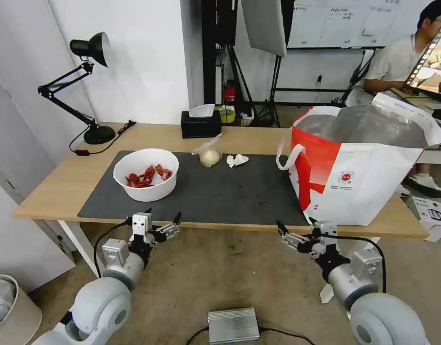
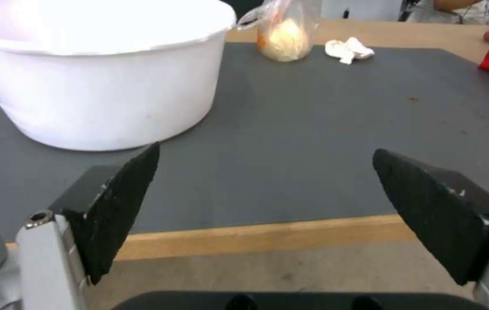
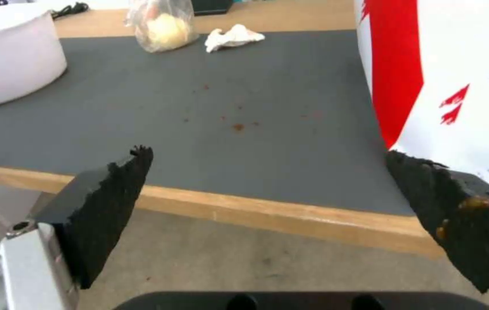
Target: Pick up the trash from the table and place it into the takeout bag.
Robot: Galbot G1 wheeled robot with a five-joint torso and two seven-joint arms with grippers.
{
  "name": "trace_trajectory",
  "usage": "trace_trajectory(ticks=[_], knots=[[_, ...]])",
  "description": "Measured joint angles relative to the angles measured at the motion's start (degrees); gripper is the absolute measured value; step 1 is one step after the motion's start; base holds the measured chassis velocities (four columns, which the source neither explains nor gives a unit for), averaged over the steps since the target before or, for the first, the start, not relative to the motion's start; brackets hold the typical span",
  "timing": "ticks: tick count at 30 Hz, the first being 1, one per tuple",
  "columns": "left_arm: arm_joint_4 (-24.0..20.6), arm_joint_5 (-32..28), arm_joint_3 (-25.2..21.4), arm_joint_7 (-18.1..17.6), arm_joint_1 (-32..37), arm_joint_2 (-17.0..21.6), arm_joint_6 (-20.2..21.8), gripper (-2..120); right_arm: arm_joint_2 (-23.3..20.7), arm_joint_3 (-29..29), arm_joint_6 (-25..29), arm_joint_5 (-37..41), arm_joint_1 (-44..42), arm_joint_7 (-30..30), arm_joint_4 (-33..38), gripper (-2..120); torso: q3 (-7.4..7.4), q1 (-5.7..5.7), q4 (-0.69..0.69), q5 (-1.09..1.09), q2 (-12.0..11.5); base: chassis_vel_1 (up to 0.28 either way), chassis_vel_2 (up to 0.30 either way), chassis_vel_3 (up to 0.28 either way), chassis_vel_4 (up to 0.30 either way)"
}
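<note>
On the table [image 1: 57, 182], a dark grey mat [image 1: 230, 191] carries the trash. A white bowl [image 1: 146, 175] of red crayfish shells stands at the mat's left. A knotted clear bag [image 1: 209, 155] with a pale lump and a crumpled white tissue [image 1: 237, 160] lie at its far middle. The takeout bag [image 1: 368, 167] stands open at the table's right end, its foil lining showing. My left gripper [image 1: 163, 214] hangs open just off the front edge, before the bowl [image 2: 101, 77]. My right gripper [image 1: 295, 223] is open too, off the front edge beside the takeout bag [image 3: 457, 86].
A black tissue box [image 1: 201, 124] sits at the table's back edge and a black desk lamp [image 1: 88, 86] at the back left. On the floor between my arms lies a silver box [image 1: 233, 325]. A person sits behind the takeout bag.
</note>
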Motion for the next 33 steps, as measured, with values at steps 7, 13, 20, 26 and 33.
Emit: trace_trajectory(ticks=[7, 13, 20, 26, 33], knots=[[-0.1, 0.69, 0.21, -0.51, 0.34, -0.27, 0.26, 100, 0.01, -0.39, 0.0, -0.06, -0.42, 0.81, 0.15, 100, 0.0, 0.0, 0.0, 0.0, 0.0, 0.0, 0.0, 0.0, 0.0], [-0.19, 1.19, 0.15, -0.75, 0.63, -0.55, 1.01, 100, -0.15, -0.39, -0.1, -0.13, -0.43, 1.19, 0.18, 100, 0.0, 0.0, 0.0, 0.0, 0.0, 0.0, 0.0, 0.0, 0.0], [-0.23, 1.21, -0.36, -0.81, 0.79, -0.44, 1.06, 100, 0.12, -0.6, 0.63, -0.16, -0.02, 1.21, -0.59, 100, 0.01, 0.0, 0.0, 0.0, 0.0, 0.0, 0.0, 0.0, 0.0], [-0.44, 1.13, -0.59, -0.81, 1.25, -0.38, 1.4, 100, 0.39, -0.9, 0.91, -0.39, 0.24, 1.2, -0.92, 100, 0.01, 0.0, 0.0, 0.0, 0.0, 0.0, 0.0, 0.0, 0.0], [-0.21, 1.12, -0.52, -0.81, 1.25, -0.43, 1.44, 100, 0.57, -1.24, 0.88, -0.45, 0.86, 1.24, -0.99, 100, 0.0, 0.0, 0.0, 0.0, 0.0, 0.0, 0.0, 0.0, 0.0]])
